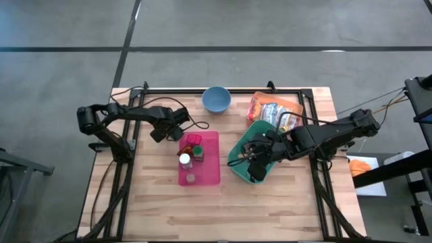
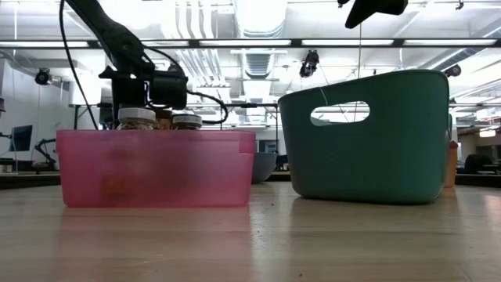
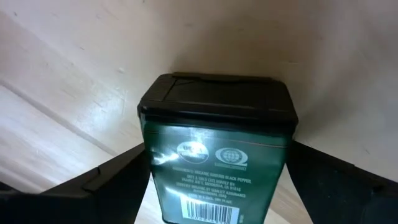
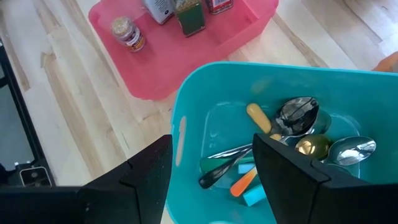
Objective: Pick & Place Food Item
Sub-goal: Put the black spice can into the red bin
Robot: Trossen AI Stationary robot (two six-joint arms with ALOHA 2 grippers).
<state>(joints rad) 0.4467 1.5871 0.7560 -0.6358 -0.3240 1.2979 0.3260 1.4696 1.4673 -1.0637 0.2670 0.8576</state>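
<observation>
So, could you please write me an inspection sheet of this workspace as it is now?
Surface: wooden table, bare at the near edge.
Job's things: green pepper tin between the left tool's fingers; pink tray holding jars.
Clutter: teal bin with spoons; blue bowl; snack bags.
Grippers: left tool shut on the tin, beside the tray's far end; right tool open, over the bin.
Cables: black leads run along the left arm.
Surroundings: grey floor; ceiling lights in the low view; no person seen.
</observation>
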